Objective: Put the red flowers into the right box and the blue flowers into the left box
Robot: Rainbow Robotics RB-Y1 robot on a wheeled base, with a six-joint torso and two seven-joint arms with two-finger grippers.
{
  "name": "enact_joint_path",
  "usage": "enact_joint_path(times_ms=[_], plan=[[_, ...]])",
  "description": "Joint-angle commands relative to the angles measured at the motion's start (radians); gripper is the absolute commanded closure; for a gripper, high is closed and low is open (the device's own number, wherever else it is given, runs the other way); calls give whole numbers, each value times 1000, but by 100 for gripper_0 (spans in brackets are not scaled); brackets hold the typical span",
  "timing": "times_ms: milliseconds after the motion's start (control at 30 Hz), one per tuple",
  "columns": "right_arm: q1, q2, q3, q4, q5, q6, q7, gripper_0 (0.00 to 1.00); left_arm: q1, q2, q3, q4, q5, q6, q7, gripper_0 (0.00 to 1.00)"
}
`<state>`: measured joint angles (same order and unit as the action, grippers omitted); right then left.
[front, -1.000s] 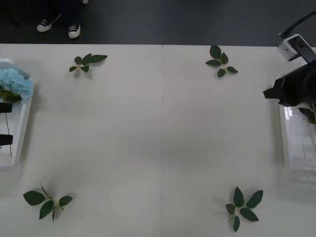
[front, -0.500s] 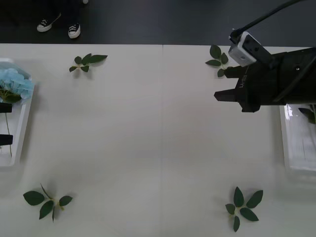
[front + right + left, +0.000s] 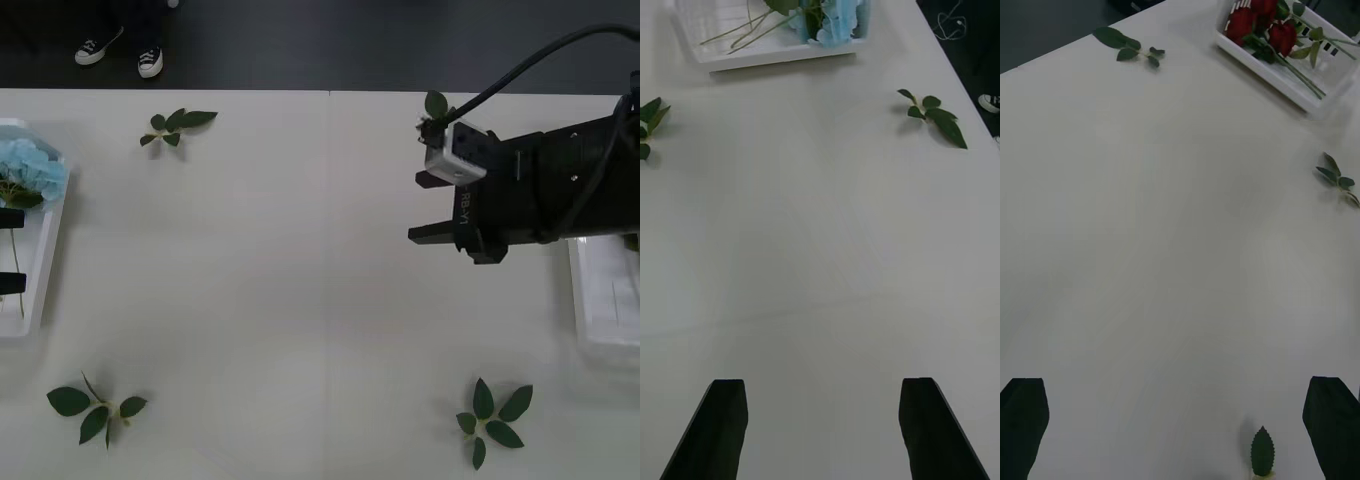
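- We see the white table (image 3: 300, 260) spread across the front view, with both trays at its outer edges.
- Our right arm (image 3: 570, 185) reaches in from the right side over the table, and the right gripper (image 3: 422, 206) hangs above bare tabletop with its black fingers (image 3: 719, 435) partly open and nothing between them.
- The left box (image 3: 30, 290) sits at the table's left edge; the right box (image 3: 605, 300) sits at the right edge, partly under our right arm.
- The blue flowers (image 3: 30, 168) lie in the left box, their pale heads bunched at its far end and thin stems running back along the tray; the right wrist view shows the same heads and stems inside that tray.
- The red flowers (image 3: 1259, 21) lie in the right box, heads packed together at one end and green stems trailing toward the other.
- The left gripper (image 3: 1180, 427) is over the left box with its fingers (image 3: 1022, 424) wide open and empty, a single leaf on the table showing between them in the left wrist view.
- Four loose leaf sprigs (image 3: 176, 125) lie on the table, one near each corner, all well apart from the trays.
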<state>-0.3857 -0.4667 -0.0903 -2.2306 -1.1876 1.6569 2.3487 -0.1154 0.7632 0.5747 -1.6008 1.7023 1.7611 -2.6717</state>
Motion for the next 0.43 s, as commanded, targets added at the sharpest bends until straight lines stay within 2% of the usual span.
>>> enact_joint_path(times_ms=[33, 433], plan=[[-1, 19, -2, -27, -6, 1, 12, 41, -26, 24, 7, -14, 10, 3, -34, 0], [2, 20, 0, -27, -9, 1, 15, 41, -26, 24, 7, -14, 10, 3, -34, 0]])
